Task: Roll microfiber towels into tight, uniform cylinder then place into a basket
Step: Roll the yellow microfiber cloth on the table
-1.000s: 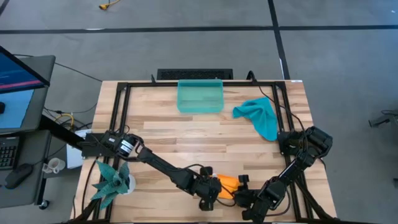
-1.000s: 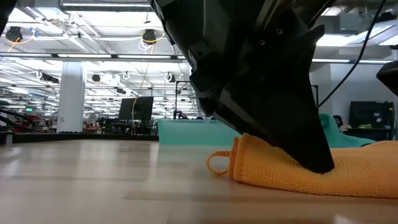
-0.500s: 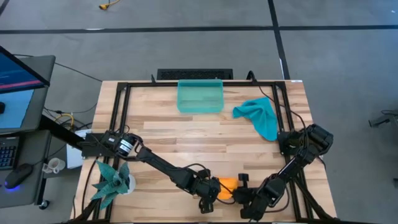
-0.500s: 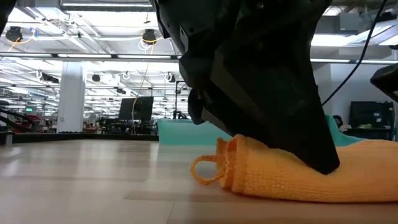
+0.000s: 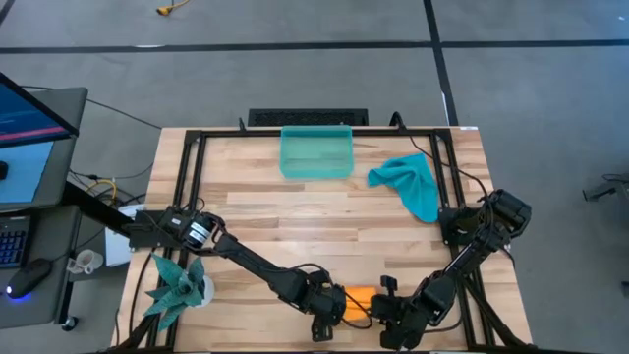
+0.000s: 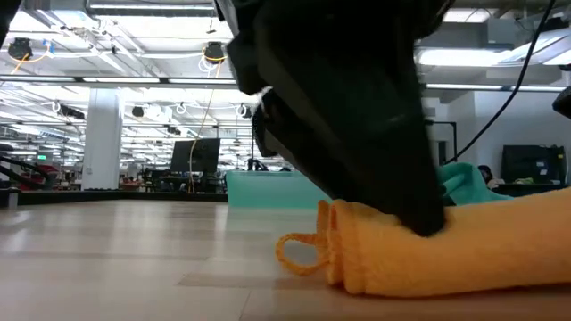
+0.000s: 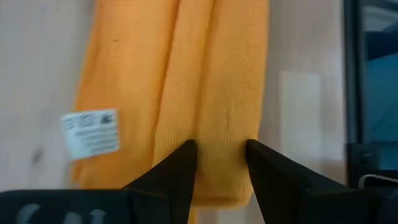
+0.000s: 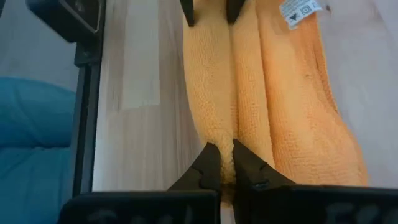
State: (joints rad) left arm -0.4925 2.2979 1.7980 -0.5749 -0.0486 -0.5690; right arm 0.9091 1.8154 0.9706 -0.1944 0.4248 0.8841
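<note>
The orange microfiber towel (image 5: 359, 294) lies as a thick, loosely rolled band on the wood near the table's front edge, a white label (image 7: 90, 134) on its flatter part. A small loop (image 6: 299, 254) sticks out at its left end. My left gripper (image 5: 334, 303) is part open around the left end and my right gripper (image 5: 385, 303) is shut on the right end. The teal towel (image 5: 408, 182) lies crumpled at the far right. The sea-green basket (image 5: 316, 152) stands at the far middle. My left gripper has the towel's rolled ridge (image 7: 221, 177) between its two part-open fingers, close to the towel's left end. The fingers slant down from above, one on each long side of the roll. The towel rests on the table. My right gripper pinches a narrow raised fold (image 8: 222, 140) of the towel between its nearly closed fingers, at the right end. The fingers slant down and point along the roll toward my left gripper's fingers (image 8: 186, 12). The rest of the towel lies on the wood.
A black metal frame (image 5: 187, 167) runs around the table top. A spiky teal plant (image 5: 177, 285) stands at the near left corner. Bare wood lies between the towel and the basket.
My right gripper has risen a little and rolled at the wrist, and my left gripper has tipped. The orange towel has bunched into a thicker roll: less of it shows from above, and its left end stands taller on the table.
</note>
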